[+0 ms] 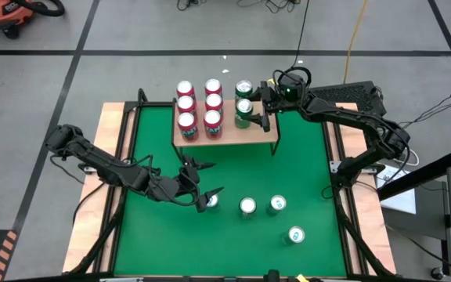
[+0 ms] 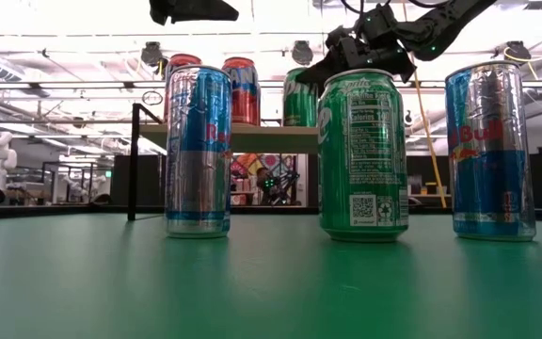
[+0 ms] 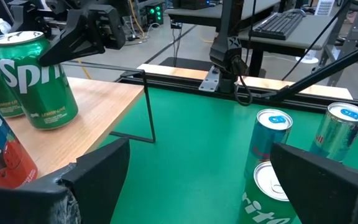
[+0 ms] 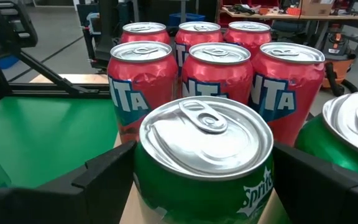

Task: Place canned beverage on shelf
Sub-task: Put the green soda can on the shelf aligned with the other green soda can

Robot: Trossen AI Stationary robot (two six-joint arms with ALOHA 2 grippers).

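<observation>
Green Sprite can [image 4: 204,162] fills the lower centre of the right wrist view, standing on the light-wood shelf [image 1: 245,135] between the right gripper [image 1: 255,110]'s spread fingers; the jaws flank it without visibly clamping, probably releasing after placement. Six red Fanta cans [image 1: 200,106] stand in rows beside it. Lower left in the high view, the left gripper [image 1: 202,190] hangs wide open over a silver-blue slim can [image 1: 211,201] on the green table [image 1: 304,172], probably the next pick.

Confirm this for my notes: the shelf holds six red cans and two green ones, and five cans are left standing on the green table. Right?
Not quite. The high view shows four cans left on the green table, not five. The rest holds: the shelf carries six red cans and two green ones, with the right hand at the nearer green can.
</observation>
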